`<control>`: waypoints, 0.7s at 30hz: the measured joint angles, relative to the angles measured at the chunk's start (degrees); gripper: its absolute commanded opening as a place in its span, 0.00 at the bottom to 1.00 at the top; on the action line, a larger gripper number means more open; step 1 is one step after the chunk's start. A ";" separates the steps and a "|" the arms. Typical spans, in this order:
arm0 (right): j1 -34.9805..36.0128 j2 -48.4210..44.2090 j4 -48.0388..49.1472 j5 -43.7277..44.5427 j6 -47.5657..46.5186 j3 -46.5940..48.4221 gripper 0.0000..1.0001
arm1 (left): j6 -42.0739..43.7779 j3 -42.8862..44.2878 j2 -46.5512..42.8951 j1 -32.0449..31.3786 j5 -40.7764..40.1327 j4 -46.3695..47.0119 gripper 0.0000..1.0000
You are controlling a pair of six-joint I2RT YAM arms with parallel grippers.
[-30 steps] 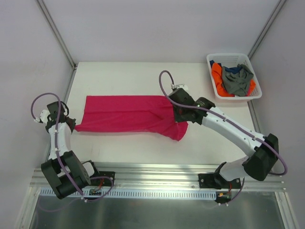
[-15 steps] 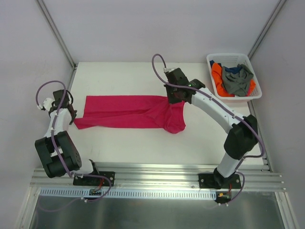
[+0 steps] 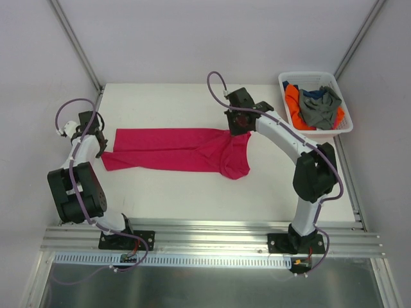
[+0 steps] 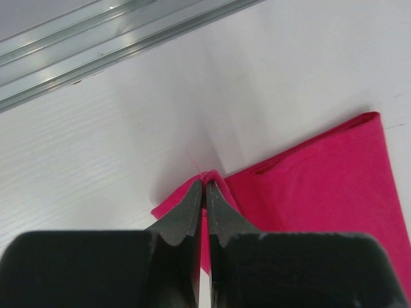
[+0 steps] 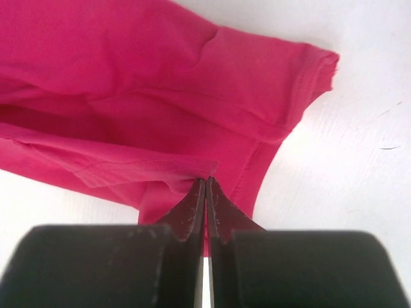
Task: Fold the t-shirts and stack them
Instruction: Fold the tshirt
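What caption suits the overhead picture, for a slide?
Left gripper and right gripper pinch opposite ends of a pink shirt on the table.

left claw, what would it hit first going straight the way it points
The left claw is shut on the pink shirt corner, so that cloth first; past it, probably bare table, depth unclear.

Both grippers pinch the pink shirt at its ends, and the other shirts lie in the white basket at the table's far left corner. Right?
No: the top external view shows the white basket at the far right corner. The left gripper and right gripper do pinch the pink shirt.
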 measured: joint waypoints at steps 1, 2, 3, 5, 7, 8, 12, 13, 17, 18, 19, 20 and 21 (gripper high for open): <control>-0.50 0.26 -0.07 0.00 -0.42 0.37 0.01 | 0.00 0.63 0.48 -0.33 -0.04 0.15 0.00; -0.92 0.72 -0.22 0.00 -0.81 1.03 0.01 | 0.00 1.14 1.01 -0.66 -0.07 0.50 0.00; -1.14 1.16 -0.17 -0.02 -1.14 1.68 0.01 | 0.00 1.55 1.51 -0.85 -0.04 0.79 0.00; -1.57 2.08 -0.09 -0.35 -1.86 3.06 0.01 | 0.04 1.97 2.32 -1.31 -0.07 1.09 0.00; -1.81 2.34 -0.11 -0.83 -2.40 3.41 0.01 | 0.11 2.14 3.04 -1.40 -0.09 1.27 0.00; -1.88 2.34 -0.17 -1.03 -2.67 3.41 0.01 | 0.15 2.29 3.34 -1.49 -0.09 1.27 0.00; -2.10 2.34 -0.17 -1.44 -3.21 3.41 0.01 | 0.22 2.89 4.48 -1.77 -0.11 1.29 0.00; -2.10 2.34 -0.17 -1.44 -3.28 3.41 0.01 | 0.22 3.02 4.68 -2.01 -0.15 1.31 0.00; -2.19 2.25 -0.31 -1.66 -3.41 3.41 0.01 | 0.24 3.23 4.85 -2.89 -0.50 1.33 0.00; -2.19 2.10 -0.42 -1.66 -3.39 3.41 0.01 | 0.24 3.23 4.70 -2.89 -0.52 1.36 0.00; -2.21 1.68 -0.61 -1.64 -3.39 3.34 0.01 | 0.24 3.19 4.48 -2.91 -0.50 1.31 0.00; -2.21 0.90 -0.59 -1.68 -3.39 2.89 0.01 | 0.24 2.97 3.87 -2.95 -0.46 1.33 0.00; -2.21 -0.48 -0.59 -1.81 -3.37 1.99 0.01 | 0.24 2.64 2.91 -3.17 -0.44 1.29 0.00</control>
